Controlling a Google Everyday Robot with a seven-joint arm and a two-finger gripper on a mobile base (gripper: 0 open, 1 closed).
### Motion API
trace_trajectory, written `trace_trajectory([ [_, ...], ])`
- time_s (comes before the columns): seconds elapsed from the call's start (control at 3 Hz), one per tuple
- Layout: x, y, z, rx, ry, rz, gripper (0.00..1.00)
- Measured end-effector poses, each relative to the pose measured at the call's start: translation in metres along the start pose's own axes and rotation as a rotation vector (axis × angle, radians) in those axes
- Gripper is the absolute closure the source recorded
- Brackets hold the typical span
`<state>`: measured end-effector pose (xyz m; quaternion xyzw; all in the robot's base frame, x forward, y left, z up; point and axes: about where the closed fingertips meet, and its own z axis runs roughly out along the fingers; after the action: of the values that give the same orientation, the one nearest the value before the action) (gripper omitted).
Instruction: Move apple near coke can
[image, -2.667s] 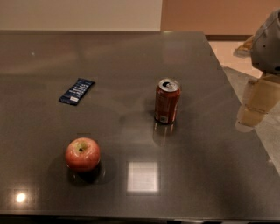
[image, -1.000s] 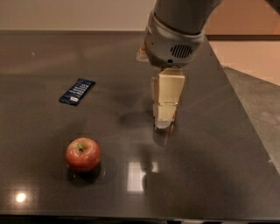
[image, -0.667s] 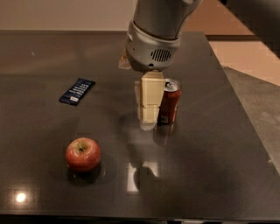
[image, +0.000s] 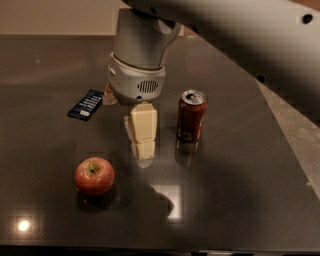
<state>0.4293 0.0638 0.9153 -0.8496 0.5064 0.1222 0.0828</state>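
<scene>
The red apple (image: 94, 175) with a yellowish patch at its stem sits on the dark table (image: 240, 200) at the front left. The red coke can (image: 191, 115) stands upright right of the middle. My gripper (image: 141, 150) hangs from the grey wrist between them, left of the can and up and to the right of the apple, well above the table. It touches neither and holds nothing.
A flat dark blue snack wrapper (image: 86, 104) lies at the back left, partly beside the wrist. The arm crosses the upper right of the view. The table's right edge (image: 287, 145) runs diagonally, with pale floor beyond.
The arm has swung in from the right, passed in front of the can and moved on left toward the apple. The apple, can and wrapper have not moved.
</scene>
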Motion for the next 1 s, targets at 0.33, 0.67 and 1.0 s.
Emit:
trace_trajectory([
  [0.33,-0.019,0.000,0.027,-0.053,-0.014,-0.098,0.00],
  [0.67,-0.034,0.001,0.047,-0.094,-0.028,-0.174,0.00],
  [1.0,-0.042,0.006,0.061,-0.125,-0.035,-0.219,0.00],
])
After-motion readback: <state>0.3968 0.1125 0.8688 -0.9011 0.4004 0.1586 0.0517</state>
